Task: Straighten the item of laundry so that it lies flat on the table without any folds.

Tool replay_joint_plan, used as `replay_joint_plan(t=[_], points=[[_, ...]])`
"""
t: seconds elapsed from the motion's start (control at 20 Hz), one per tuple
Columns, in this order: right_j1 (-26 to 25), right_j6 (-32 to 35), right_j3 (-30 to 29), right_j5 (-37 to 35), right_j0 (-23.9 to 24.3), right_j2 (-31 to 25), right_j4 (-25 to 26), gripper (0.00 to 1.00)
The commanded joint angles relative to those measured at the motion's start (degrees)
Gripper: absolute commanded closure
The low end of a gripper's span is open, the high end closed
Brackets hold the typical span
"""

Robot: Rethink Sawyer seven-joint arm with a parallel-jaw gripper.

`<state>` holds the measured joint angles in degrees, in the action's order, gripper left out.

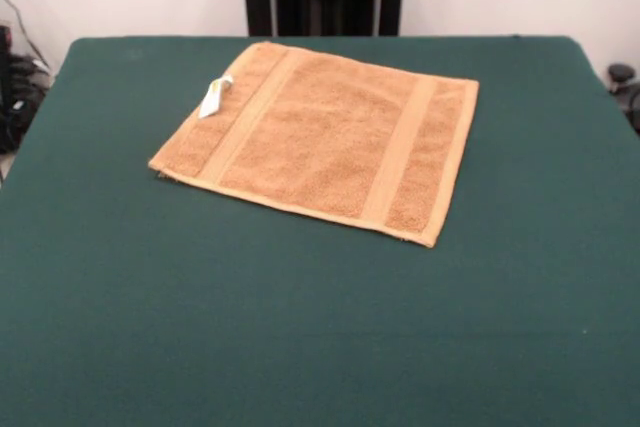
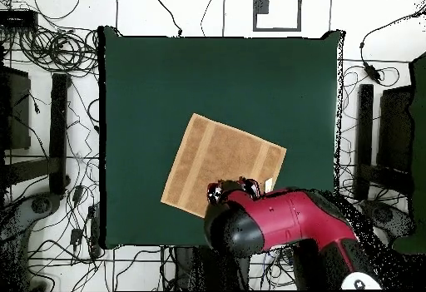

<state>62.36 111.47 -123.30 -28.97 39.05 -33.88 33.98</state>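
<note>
Dark green worktop carries the towel spread flat and skewed to its edges near the robot side, tag at one short edge, while the red arm overhangs that side, gripper state indeterminable.

No legible txt; towel tag unreadable.

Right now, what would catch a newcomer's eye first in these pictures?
The orange-tan towel stands out first: it lies spread flat, skewed to the edges of the dark green table, in its far half in the front view, two woven bands running across it. A small white tag sticks out at its left edge. In the overhead view the red and black arm covers the towel's corner nearest the robot's base.
</note>
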Motion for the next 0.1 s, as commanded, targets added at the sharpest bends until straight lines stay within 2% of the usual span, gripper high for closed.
replay_joint_plan(t=[0.05, 0.1], points=[[-6.8, 6.4, -0.1, 3.7, -3.8, 3.2, 0.8, 0.00], [-7.1, 6.6, 0.2, 3.9, -4.2, 3.8, 1.0, 0.00]])
